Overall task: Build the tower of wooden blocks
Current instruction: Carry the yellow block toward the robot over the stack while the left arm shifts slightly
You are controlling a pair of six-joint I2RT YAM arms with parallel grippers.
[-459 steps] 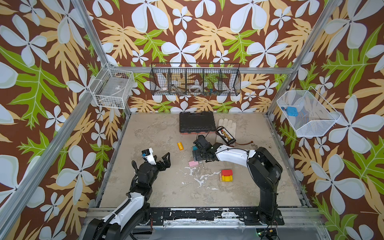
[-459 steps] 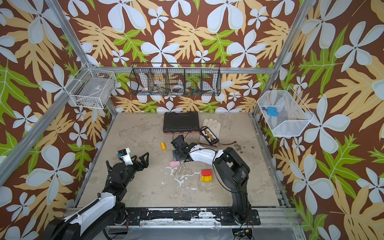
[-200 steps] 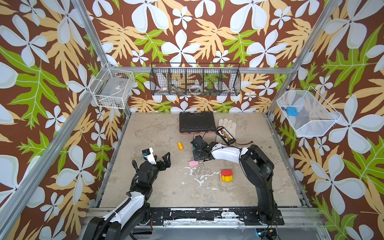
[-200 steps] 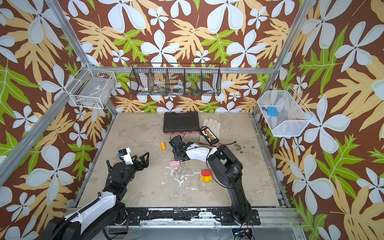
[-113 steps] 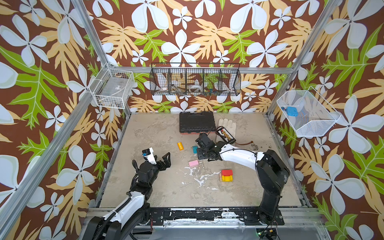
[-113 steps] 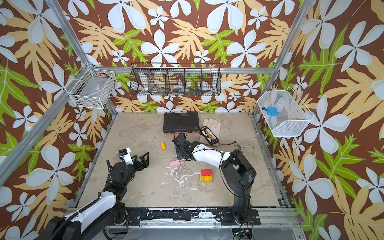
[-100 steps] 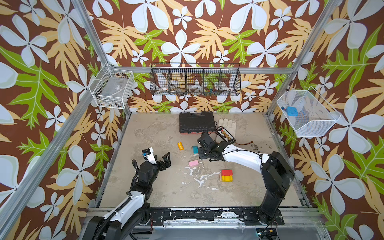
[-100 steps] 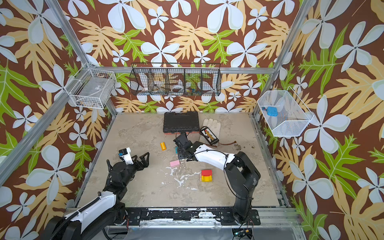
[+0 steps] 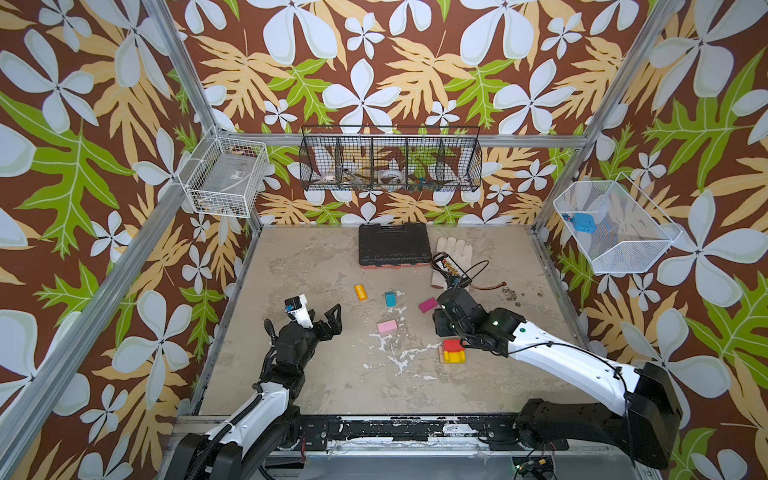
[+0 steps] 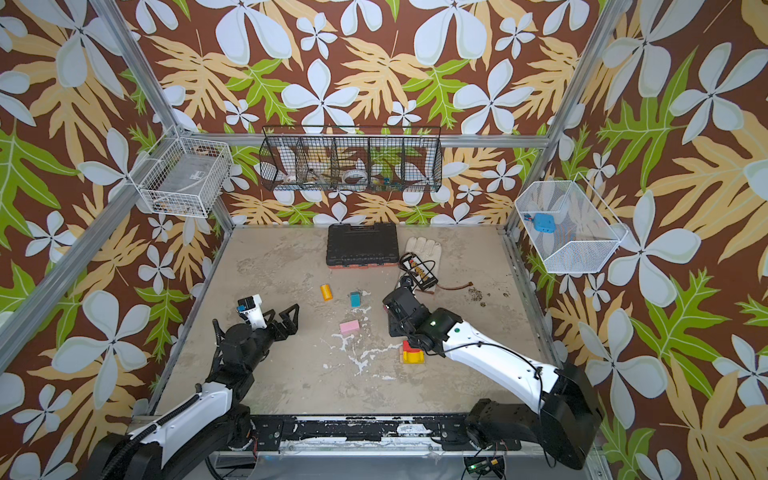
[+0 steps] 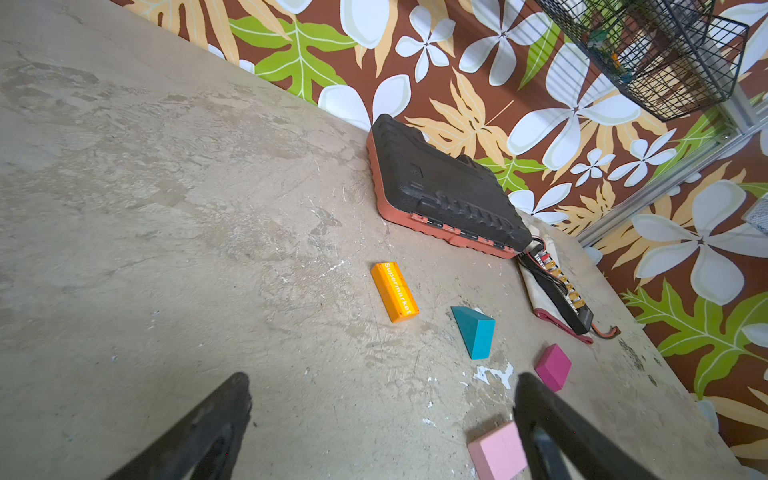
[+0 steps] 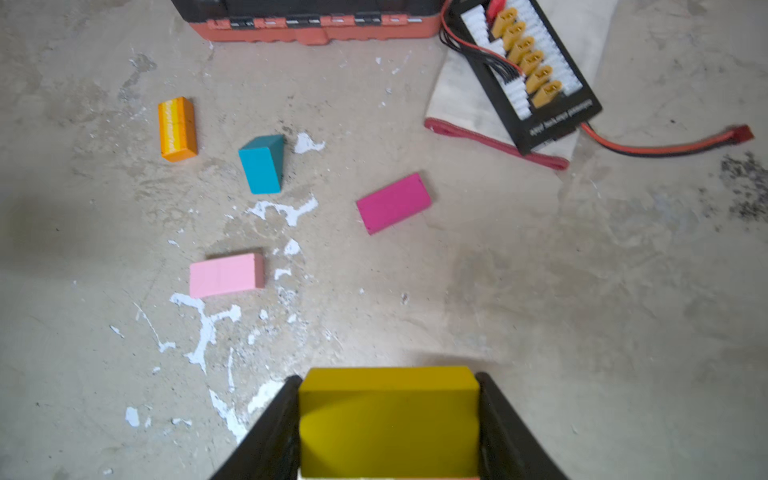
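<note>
The tower (image 9: pixel 452 351) stood barely begun, lower centre in a top view: red atop yellow on tan planks. The right gripper (image 12: pixel 388 378) clamped a yellow block (image 12: pixel 388 424). The left gripper (image 11: pixel 382 378) hung wide, empty. Orange block (image 9: pixel 360 292), teal block (image 9: pixel 390 299), magenta block (image 9: pixel 427 305) and pink block (image 9: pixel 387 326) lay loose above it (seemingly four yet to stack).

walls: brown floral wallpaper (image 9: pixel 374 62) | floor: stained beige tabletop (image 9: pixel 311 257) | black wire basket (image 9: pixel 461 162) on back wall
</note>
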